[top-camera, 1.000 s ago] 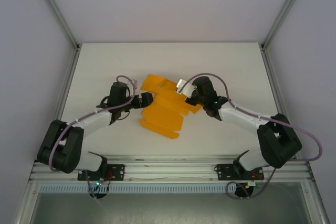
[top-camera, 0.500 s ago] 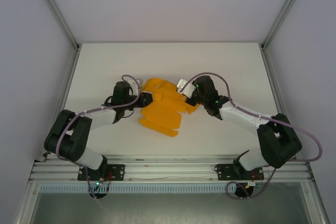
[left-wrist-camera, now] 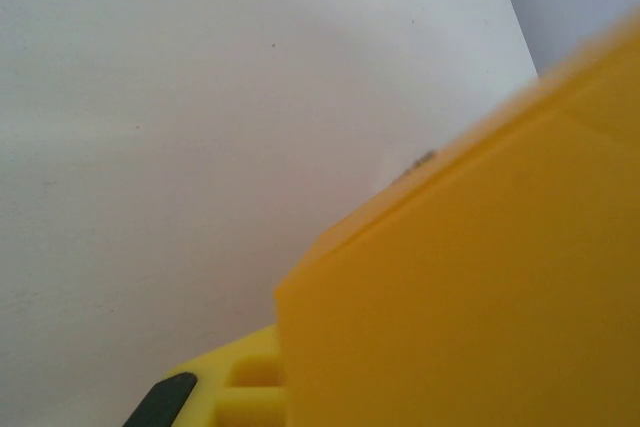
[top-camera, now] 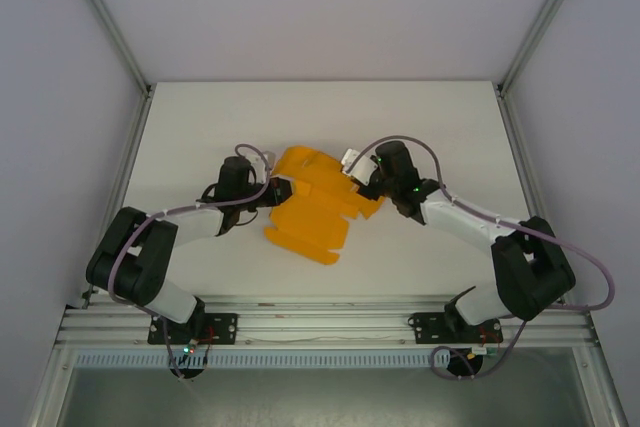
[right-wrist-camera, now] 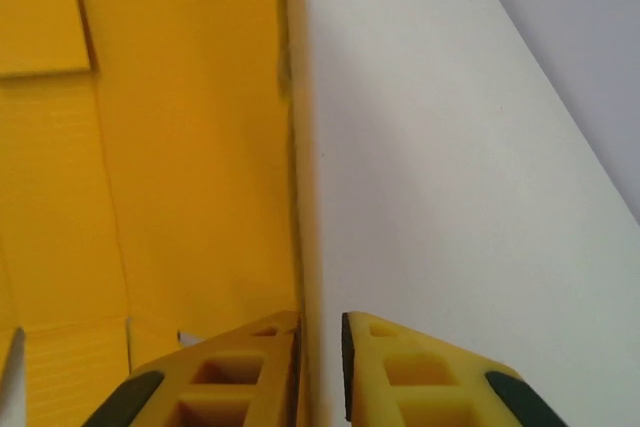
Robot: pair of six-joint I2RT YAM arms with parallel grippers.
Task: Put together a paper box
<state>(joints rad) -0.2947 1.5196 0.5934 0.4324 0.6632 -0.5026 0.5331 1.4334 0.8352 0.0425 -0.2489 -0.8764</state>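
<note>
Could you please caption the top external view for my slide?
The unfinished paper box between the two arms: left jaws shut on one side, right jaws barely parted at the other.

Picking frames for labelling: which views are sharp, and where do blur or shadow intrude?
Top external: sharp, evenly lit, little shadow around the paper box. Left wrist: the card sits so close it blurs. Right wrist: creases readable, a soft shadow beside the card's edge on the table.
</note>
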